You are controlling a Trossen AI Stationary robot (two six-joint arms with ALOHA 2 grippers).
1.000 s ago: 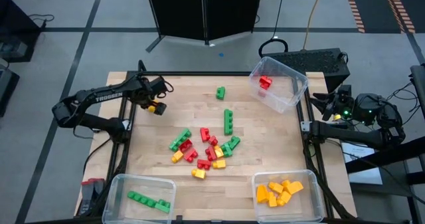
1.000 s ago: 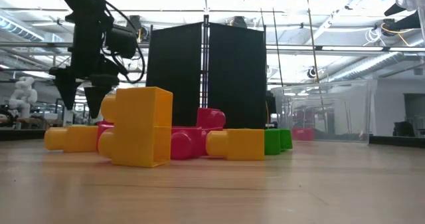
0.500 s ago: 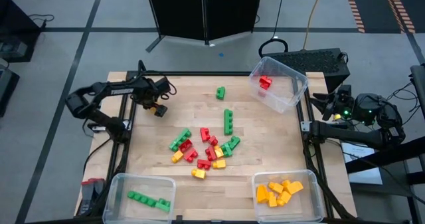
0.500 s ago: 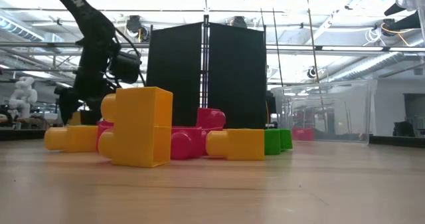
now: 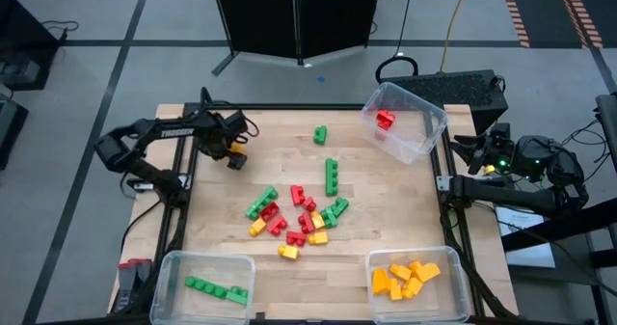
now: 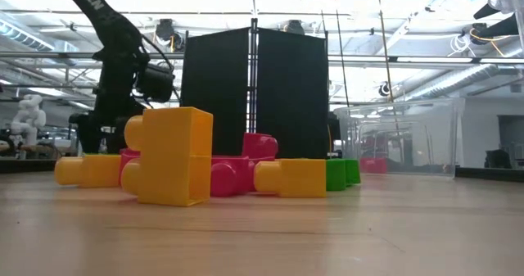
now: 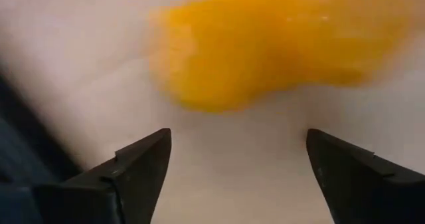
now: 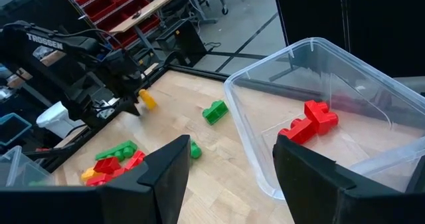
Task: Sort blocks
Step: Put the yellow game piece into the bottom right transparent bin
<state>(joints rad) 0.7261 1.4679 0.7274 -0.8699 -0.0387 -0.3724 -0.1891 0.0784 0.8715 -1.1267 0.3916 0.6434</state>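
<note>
Counting 3 clear bins (image 5: 402, 122), 2 lone green blocks (image 5: 319, 134).

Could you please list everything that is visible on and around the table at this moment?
Loose blocks: a mixed heap, red, green and yellow-orange, mid-table.
Long green block: one, just beyond the heap.
Small green block: one, near the far edge.
Yellow-orange block: one, far-left area, at the left end effector.
Far-right bin: one, clear, holds red blocks.
Near-left bin: one, clear, holds green blocks.
Near-right bin: one, clear, holds yellow-orange blocks.
Table: one, light wood.
Black panel: one, behind the table.
Left end effector: open, low over the lone yellow-orange block.
Right end effector: open, parked off the right edge.
</note>
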